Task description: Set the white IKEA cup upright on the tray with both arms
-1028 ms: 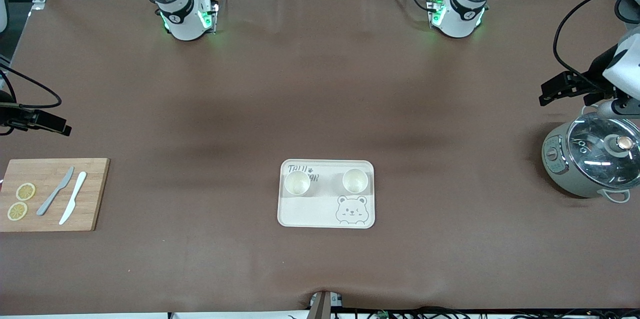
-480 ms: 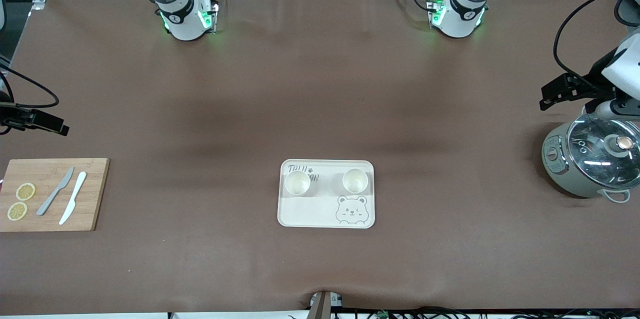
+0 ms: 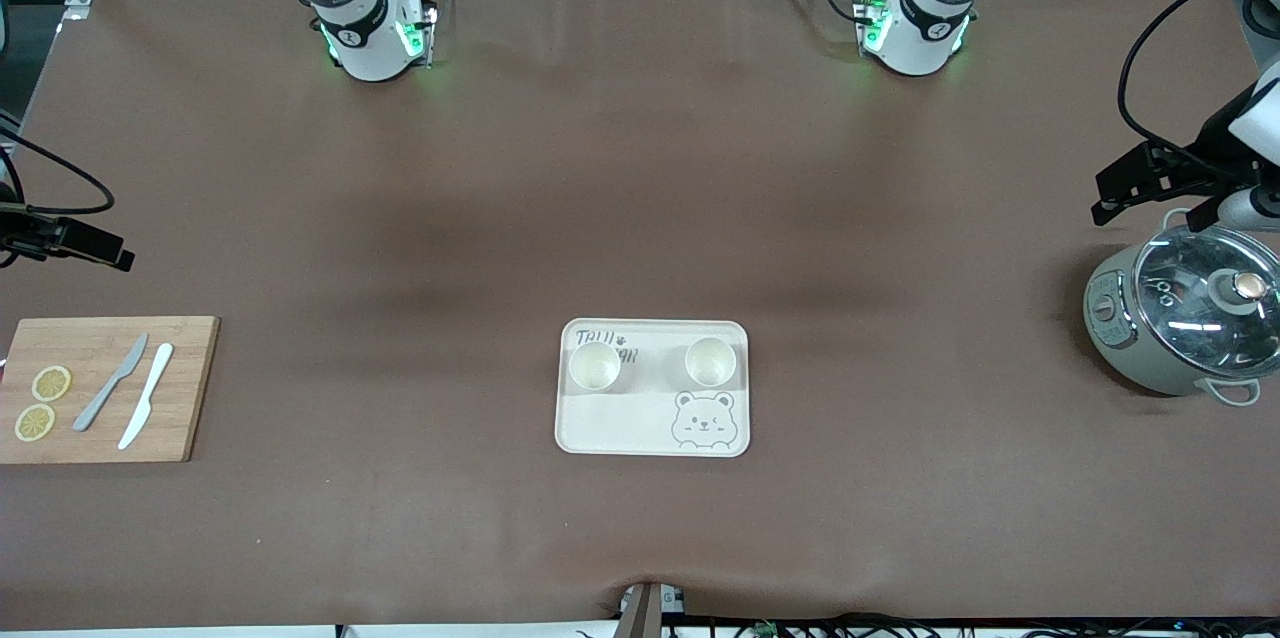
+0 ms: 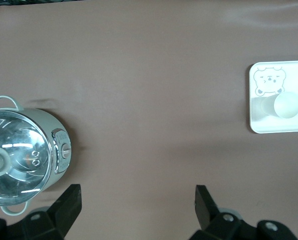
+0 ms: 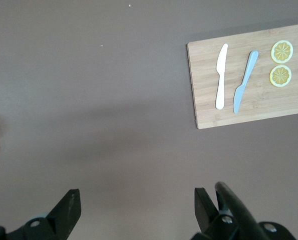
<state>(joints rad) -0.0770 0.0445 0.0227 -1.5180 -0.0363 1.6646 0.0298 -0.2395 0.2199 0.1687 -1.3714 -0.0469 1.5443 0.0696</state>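
Two white cups stand upright, mouths up, on the cream tray (image 3: 652, 388): one cup (image 3: 595, 365) toward the right arm's end, partly covering the grey lettering, the other cup (image 3: 710, 362) toward the left arm's end, just above the bear drawing. The left gripper (image 3: 1135, 186) hangs with fingers spread wide and empty, over the counter (image 3: 640, 218) just beside the glass-lidded cooker (image 3: 1185, 318), well apart from the tray. The right gripper (image 3: 85, 248) hangs likewise wide open and empty, over the counter near the wooden cutting board (image 3: 105, 388), which carries a grey knife (image 3: 110, 382), a white knife (image 3: 146, 395) and two lemon slices (image 3: 42, 402).
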